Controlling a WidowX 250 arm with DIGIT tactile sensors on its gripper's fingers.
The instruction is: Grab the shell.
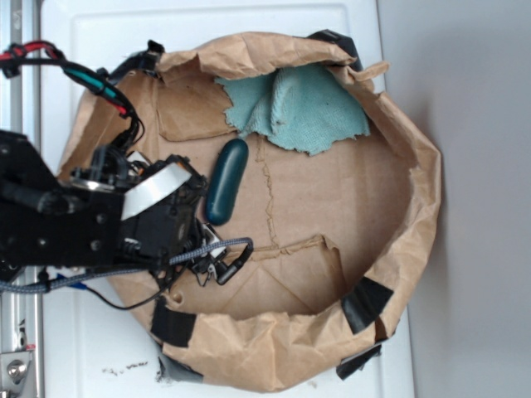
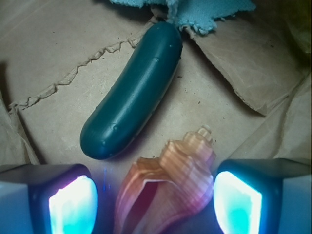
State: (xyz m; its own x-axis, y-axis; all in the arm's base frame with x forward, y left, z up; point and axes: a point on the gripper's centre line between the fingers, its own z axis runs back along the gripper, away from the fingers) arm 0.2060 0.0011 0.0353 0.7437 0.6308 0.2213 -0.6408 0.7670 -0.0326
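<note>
Orange-brown shell [image 2: 170,185] sits between open jaws of gripper [image 2: 155,202], not yet squeezed; closing and lifting remain.

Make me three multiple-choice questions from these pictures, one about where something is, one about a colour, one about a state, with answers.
1. Where is the shell?
A. between the fingers of the hand
B. on the cloth
C. outside the paper bag

2. What colour is the long rounded object?
A. yellow
B. dark green
C. white

3. How is the hand?
A. shut flat
B. open
C. not in view

Answers: 1 A, the wrist view shows a lit pad each side of it. 2 B, both views show it. 3 B, the pads stand apart of the shell.
</note>
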